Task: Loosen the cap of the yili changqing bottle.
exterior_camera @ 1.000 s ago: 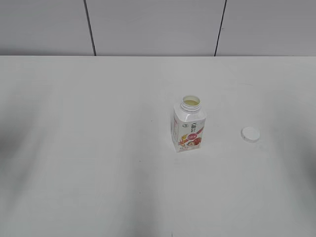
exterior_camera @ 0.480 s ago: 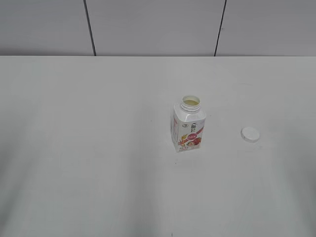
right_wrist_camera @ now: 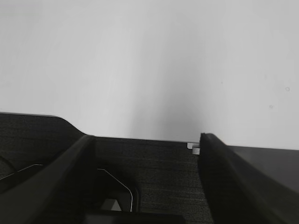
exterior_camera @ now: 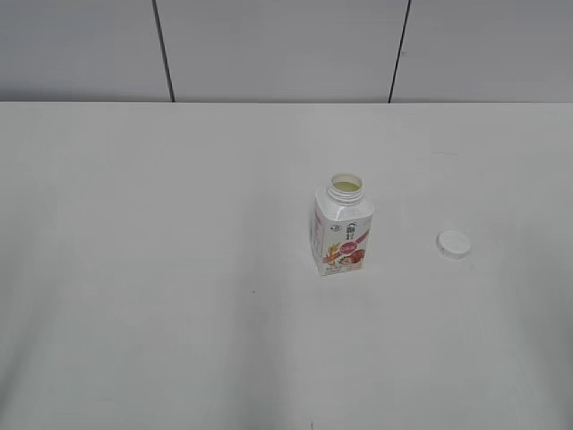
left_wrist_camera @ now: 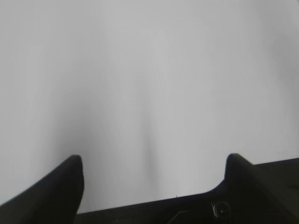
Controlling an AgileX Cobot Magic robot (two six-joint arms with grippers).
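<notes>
I see the yili changqing bottle point(exterior_camera: 344, 227) standing upright near the middle of the bench point(exterior_camera: 161, 269), neck open. The cap point(exterior_camera: 454, 244) lies flat well to its right. Both arms are pulled back: left end effector point(left_wrist_camera: 154, 163) and right end effector point(right_wrist_camera: 145, 140) are spread and empty. I judge the job done; any careless sweep could tip the uncapped bottle and spill it.

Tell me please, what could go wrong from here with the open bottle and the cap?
1. The yili changqing bottle stands upright with its neck open and pale liquid visible inside; a bump could tip it and spill it on the table.
2. The cap lies loose to the bottle's right, apart from it; a passing arm may knock it away.
3. Both grippers, left and right, are open and see neither object.
</notes>
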